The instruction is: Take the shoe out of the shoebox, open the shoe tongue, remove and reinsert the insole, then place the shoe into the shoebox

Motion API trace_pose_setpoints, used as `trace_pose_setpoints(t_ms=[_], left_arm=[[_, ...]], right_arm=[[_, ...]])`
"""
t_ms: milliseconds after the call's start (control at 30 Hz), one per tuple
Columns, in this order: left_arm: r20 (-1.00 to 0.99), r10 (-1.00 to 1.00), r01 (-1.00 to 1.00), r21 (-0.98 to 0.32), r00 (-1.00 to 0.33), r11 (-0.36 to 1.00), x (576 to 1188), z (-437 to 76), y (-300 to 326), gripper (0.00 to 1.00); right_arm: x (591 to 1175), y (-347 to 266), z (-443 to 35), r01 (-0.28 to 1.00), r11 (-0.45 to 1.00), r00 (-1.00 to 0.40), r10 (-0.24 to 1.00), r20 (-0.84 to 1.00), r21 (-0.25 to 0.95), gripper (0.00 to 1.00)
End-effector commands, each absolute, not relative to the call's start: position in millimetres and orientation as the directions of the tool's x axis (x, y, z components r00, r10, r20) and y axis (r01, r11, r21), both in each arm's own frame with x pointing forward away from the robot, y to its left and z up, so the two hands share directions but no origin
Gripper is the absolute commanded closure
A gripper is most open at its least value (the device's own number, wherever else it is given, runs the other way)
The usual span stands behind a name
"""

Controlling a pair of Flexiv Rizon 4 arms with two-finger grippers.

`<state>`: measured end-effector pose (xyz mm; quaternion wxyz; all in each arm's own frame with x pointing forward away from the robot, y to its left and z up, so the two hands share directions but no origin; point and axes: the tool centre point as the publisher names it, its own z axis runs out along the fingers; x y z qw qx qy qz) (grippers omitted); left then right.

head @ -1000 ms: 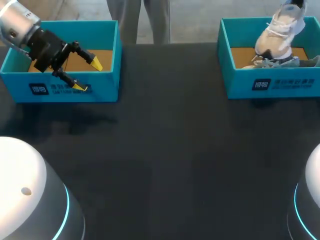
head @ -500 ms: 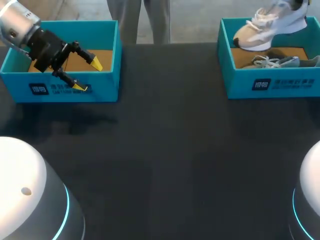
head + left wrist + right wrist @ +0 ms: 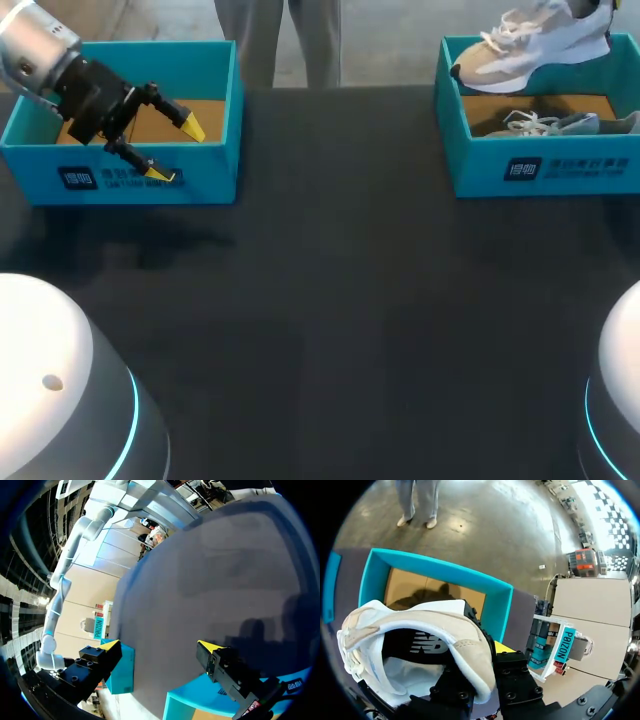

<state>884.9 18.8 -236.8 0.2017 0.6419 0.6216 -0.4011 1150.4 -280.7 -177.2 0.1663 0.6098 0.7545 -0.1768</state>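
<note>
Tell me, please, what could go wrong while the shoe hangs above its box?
The right gripper pinches the shoe only at its heel collar, toe jutting sideways, so it may slip or swing. Its toe sits just over the shoebox wall and might clip it.

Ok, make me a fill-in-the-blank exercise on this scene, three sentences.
1. The right claw holds the white-and-beige mesh sneaker ____ the right-hand teal cardboard shoebox.
2. A second, grey sneaker with white laces lies ____ that shoebox.
3. The left claw, fingers ____, hangs at the left-hand teal cardboard shoebox.
Missing words: above; inside; open.
</note>
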Motion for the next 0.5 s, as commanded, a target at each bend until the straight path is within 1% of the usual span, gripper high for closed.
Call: trace_pose_setpoints(t_ms=[33,67,100,167,200,300,367,400,500], left_arm=[[-0.764,0.638,0.960,-0.239,-0.093,-0.146,885,-236,19,0.00],[-0.764,0.638,0.960,-0.239,-0.093,-0.146,885,-236,19,0.00],[-0.764,0.638,0.960,-0.239,-0.093,-0.146,885,-236,19,0.00],[-0.764,0.638,0.960,-0.239,-0.093,-0.146,885,-236,19,0.00],[-0.764,0.638,0.960,-0.239,-0.093,-0.146,885,-236,19,0.00],[-0.764,0.638,0.960,-0.239,-0.093,-0.146,885,-236,19,0.00],[-0.764,0.638,0.960,-0.239,-0.093,-0.146,885,-236,19,0.00],[-0.764,0.638,0.960,-0.239,-0.093,-0.146,885,-236,19,0.00],[-0.764,0.638,0.960,-0.239,-0.093,-0.146,885,-236,19,0.00]], right_arm=[[1153,-281,-175,0.979,0.191,-0.202,0.862,-0.464,-0.071,1.00],[1154,-282,-175,0.982,0.180,-0.187,0.873,-0.451,-0.059,1.00],[1156,-285,-175,0.992,0.122,-0.121,0.888,-0.445,-0.026,1.00],[1156,-291,-174,0.998,0.058,-0.047,0.896,-0.442,0.010,1.00],[1156,-295,-174,0.999,0.004,0.012,0.902,-0.431,0.035,1.00],[1157,-304,-174,0.994,-0.074,0.099,0.902,-0.420,0.074,1.00],[1156,-306,-176,0.992,-0.103,0.125,0.899,-0.419,0.075,1.00],[1156,-307,-176,0.985,-0.141,0.168,0.898,-0.406,0.094,1.00],[1156,-309,-180,0.976,-0.190,0.218,0.896,-0.386,0.111,1.00]])
